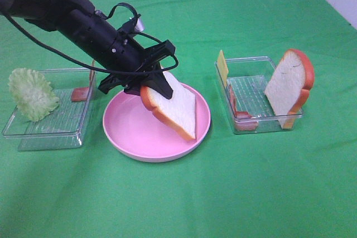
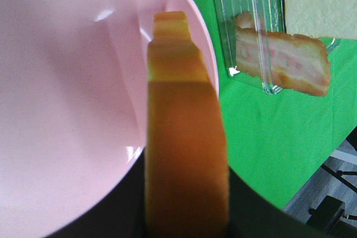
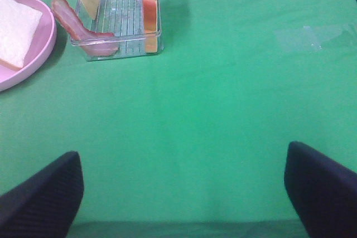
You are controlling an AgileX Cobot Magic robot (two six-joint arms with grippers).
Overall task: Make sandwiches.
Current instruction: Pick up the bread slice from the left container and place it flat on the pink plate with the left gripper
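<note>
Well, my left fingers [image 1: 162, 85] are clamped on a bread slice [image 1: 177, 108], one finger on each flat face, up near its crusted top edge. The slice hangs tilted below them over the pink plate [image 1: 125, 132], with its lower corner down toward the plate's near right side. I cannot tell whether that corner touches the plate. From my left wrist I see the orange crust edge-on, running out between the two dark fingers with the plate beneath it.

My right fingers [image 3: 322, 193] stand wide apart and hold nothing. They hover over the bare green desk [image 1: 234, 193], well apart from the food.

Counting bread, I find two slices: the one I hold and a second slice [image 1: 287, 85] that leans upright against the right end of the right tray [image 1: 268, 128]. There is one lettuce leaf [image 1: 30, 93], propped on the left end of the left tray [image 1: 50, 137]. There are two bacon strips: one [image 1: 81, 94] in the left tray's far right corner and another [image 1: 241, 116] against the right tray's left wall. One cheese slice [image 1: 222, 66] stands at that tray's far left corner. That makes two clear trays, one on either side of the single plate.
</note>
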